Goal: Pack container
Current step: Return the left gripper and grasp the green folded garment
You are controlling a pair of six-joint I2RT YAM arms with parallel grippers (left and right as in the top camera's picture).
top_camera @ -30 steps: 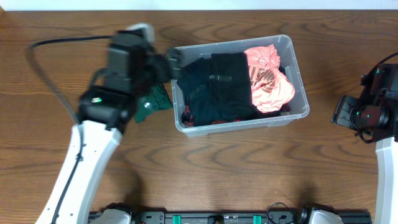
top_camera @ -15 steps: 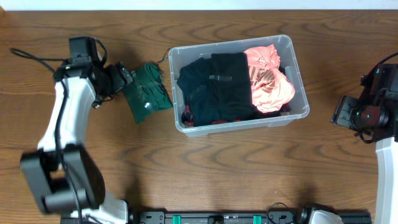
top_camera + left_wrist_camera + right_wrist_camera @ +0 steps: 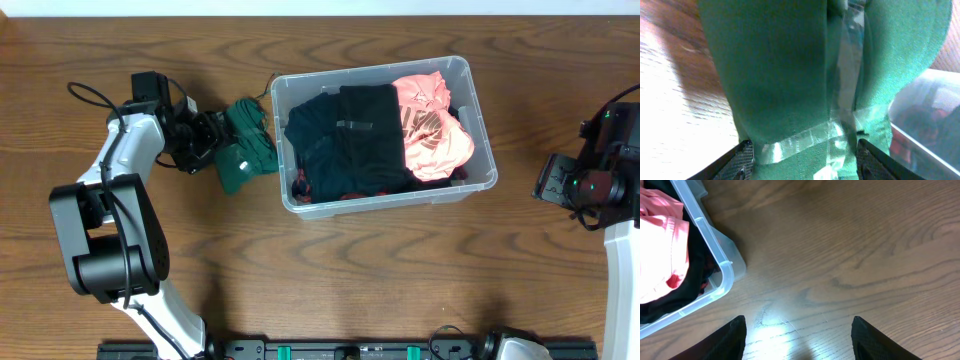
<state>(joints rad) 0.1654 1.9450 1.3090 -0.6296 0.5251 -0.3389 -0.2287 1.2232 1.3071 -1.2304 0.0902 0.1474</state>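
The clear plastic container (image 3: 387, 204) stands at the table's middle, filled with black clothes (image 3: 345, 140) and a coral-pink garment (image 3: 430, 125). A folded dark green garment (image 3: 250, 150) lies on the table against the container's left wall. My left gripper (image 3: 220, 140) is low at the garment's left side. In the left wrist view the jaws (image 3: 802, 162) are part open with the green garment (image 3: 785, 75) between them, and the container's wall (image 3: 927, 125) shows at the right. My right gripper (image 3: 553, 180) is open and empty over bare wood right of the container (image 3: 715, 242).
The left arm's black cable (image 3: 95, 95) trails over the table's far left. The table is dark brown wood (image 3: 850, 255). A black rail (image 3: 350, 350) runs along the front edge.
My left arm has swung from beside the container's left rim out to the left and come down with its jaws at the green garment. The garment shifted slightly. The right arm has not moved.
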